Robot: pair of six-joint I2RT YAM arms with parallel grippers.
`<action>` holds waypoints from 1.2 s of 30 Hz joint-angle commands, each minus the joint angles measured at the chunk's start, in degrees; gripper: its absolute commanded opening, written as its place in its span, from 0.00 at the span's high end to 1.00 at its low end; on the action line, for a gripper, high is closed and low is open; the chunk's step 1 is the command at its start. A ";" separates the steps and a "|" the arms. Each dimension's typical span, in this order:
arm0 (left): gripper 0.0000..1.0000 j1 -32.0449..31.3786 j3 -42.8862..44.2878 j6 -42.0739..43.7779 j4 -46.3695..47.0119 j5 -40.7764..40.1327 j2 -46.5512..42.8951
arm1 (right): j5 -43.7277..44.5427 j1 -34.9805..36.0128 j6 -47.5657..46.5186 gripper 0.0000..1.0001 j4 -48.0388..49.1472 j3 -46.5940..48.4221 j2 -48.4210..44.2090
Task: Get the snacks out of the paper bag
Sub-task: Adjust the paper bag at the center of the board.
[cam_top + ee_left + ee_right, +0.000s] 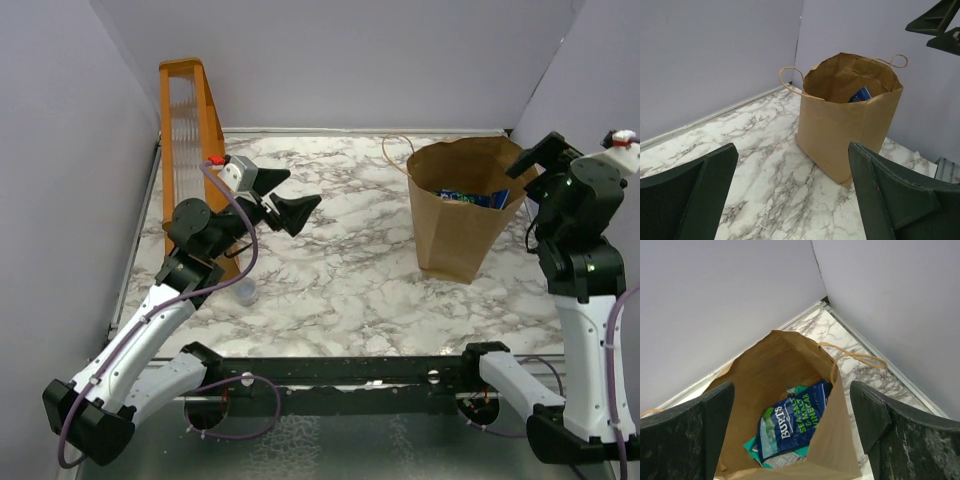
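Observation:
The brown paper bag (462, 210) stands upright at the right rear of the marble table, mouth open; it also shows in the left wrist view (850, 125) and the right wrist view (770, 390). Inside it lie the snacks: a blue crisp packet (790, 422) on top of teal packets (752, 447), with a strip of blue visible from above (472, 198) and from the left (860, 94). My right gripper (545, 160) is open and empty, raised just right of the bag's mouth. My left gripper (283, 195) is open and empty, raised over the table's left side, far from the bag.
An orange wooden rack (190, 140) leans at the left rear, behind my left arm. A small clear plastic cup (245, 291) stands on the table by the left arm. Grey walls close the back and both sides. The bag's cord handles stick out from its rim.

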 commanded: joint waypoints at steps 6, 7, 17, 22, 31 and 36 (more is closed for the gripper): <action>0.05 -3.36 1.50 3.95 -4.28 -11.90 -2.74 | 3.60 -0.35 9.81 0.01 -1.65 -6.60 -1.20; 0.05 -3.61 1.55 4.01 -4.70 -13.48 -2.91 | 3.50 -0.37 10.70 0.01 -1.19 -6.93 -0.75; 0.04 -5.32 0.72 3.86 -6.90 -23.09 -4.69 | -2.26 -8.89 11.57 0.00 4.96 -10.58 3.27; 0.04 -5.37 0.61 4.02 -6.99 -23.70 -4.84 | -12.74 -14.69 9.22 0.14 11.54 -12.85 3.46; 0.04 -5.38 0.41 3.70 -7.02 -24.07 -3.78 | -11.79 -14.70 10.52 0.23 13.34 -12.93 3.55; 0.04 -5.33 0.85 3.42 -7.81 -24.34 -2.63 | -11.96 -14.70 12.47 0.32 15.52 -12.68 4.00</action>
